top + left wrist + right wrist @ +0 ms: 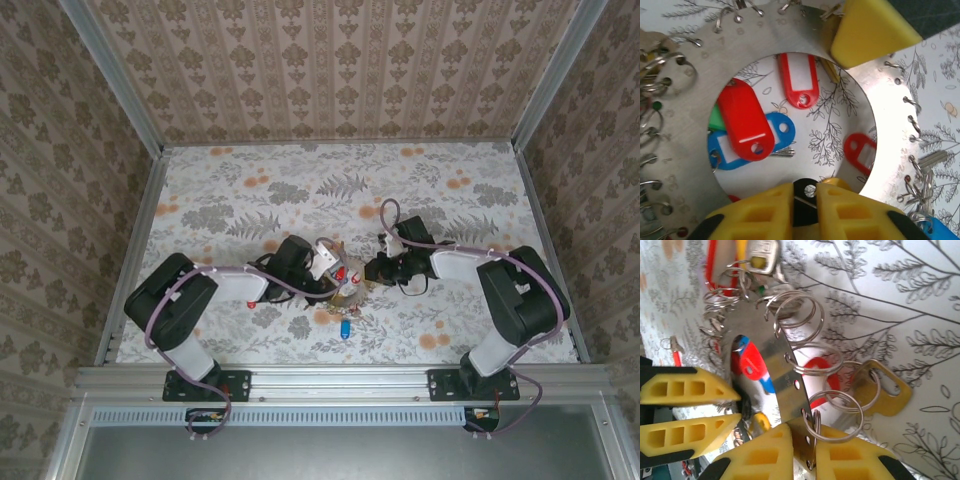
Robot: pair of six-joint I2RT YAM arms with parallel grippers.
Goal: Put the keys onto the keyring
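From above, the keyring (352, 290) sits mid-table, toward the near edge of the floral table (450, 200). My left gripper (340, 283) is on it from the left and my right gripper (372, 272) from the right. A blue tag (345, 328) lies alone on the table just in front of them.

Through my left wrist camera the keyring is a flat metal plate facing me. Its rim is pierced with small holes, and many of them carry split rings (670, 65). Its wide central hole frames loose tags against the table. There are three red tags (745, 120): one lies over a blue-framed tag (777, 132), and another is half hidden behind the right inner rim. A green tag (716, 117) is tucked beneath the overlapping pair. My left fingers (765, 215) stand close together at the near inner rim, slightly open, with a small black tab (805, 190) with a hole in it beyond their tips. A yellow finger (870, 30) of my right gripper covers the far rim. Plain metal keys (930, 161) hang from rings at the right rim.

Through my right wrist camera the plate runs almost edge-on. My right fingers (760, 455) are pinched together on its rim, with a split ring just beside the pinch. More rings line the rim; one holds a brass key (885, 387) that lies flat on the table. A silver key (762, 252) hangs at the far end. My left fingers show at the left, their tips nearly meeting.
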